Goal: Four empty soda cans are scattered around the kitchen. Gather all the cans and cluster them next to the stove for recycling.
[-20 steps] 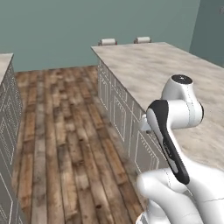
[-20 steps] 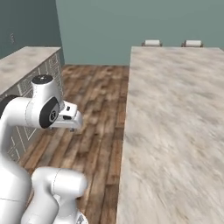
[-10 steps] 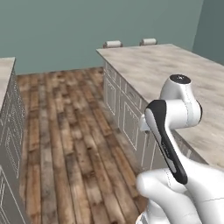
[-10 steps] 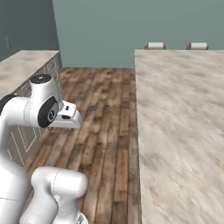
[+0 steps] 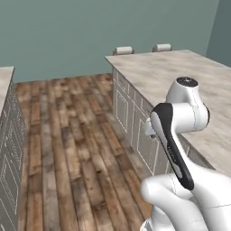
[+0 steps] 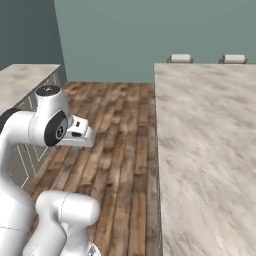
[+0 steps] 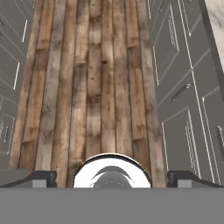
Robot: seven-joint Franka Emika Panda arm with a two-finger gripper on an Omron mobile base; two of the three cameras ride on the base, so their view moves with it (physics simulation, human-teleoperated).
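A low cabinet run (image 5: 6, 149) stands at the left, then the wood plank floor (image 5: 76, 135), then the long marbled surface (image 6: 205, 145) at the right with two pale stool backs (image 6: 180, 58) behind it. The claw (image 7: 112, 177) hangs above the floor, wide open and empty. I cannot see any soda can

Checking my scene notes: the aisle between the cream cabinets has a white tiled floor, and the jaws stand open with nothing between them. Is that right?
Not quite. The floor is brown wood plank, not white tile, as the hand view shows between the cabinets. The rest holds: the gripper jaws stand open with nothing between them.
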